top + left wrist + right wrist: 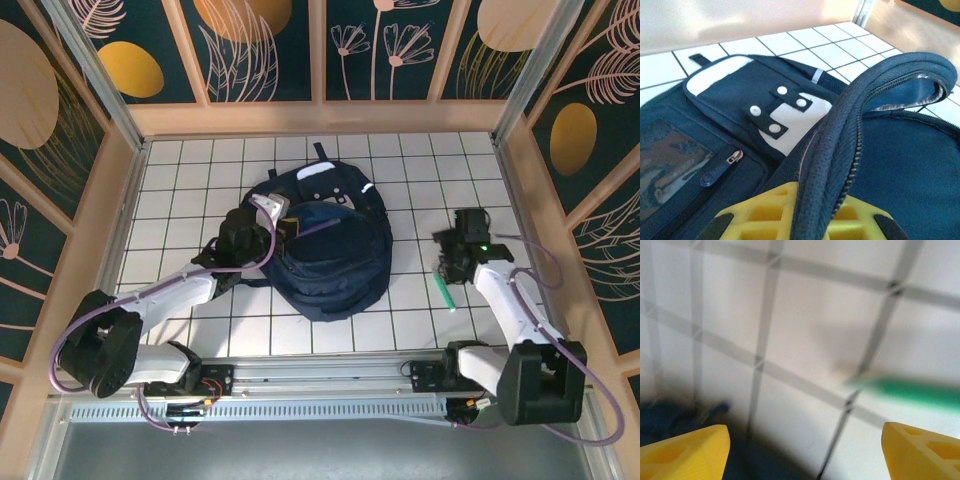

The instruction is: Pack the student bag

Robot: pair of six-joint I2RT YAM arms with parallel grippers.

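clamps left gripper (802, 227) on rim of large navy-blue fabric backpack (335, 265), propping it open; hovers right gripper (800, 450), spread, near slim green pen (910, 390).

No text or label can be read.

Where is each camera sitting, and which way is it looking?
Top external: high behind the arms, looking down on the table; both arms show, the student bag between them.
Left wrist: on the left gripper, facing along the bag's raised zip rim, clamped in its yellow fingers.
Right wrist: on the open right gripper, facing down at tiles and a green pen.
Shared: top and left wrist both see the bag.
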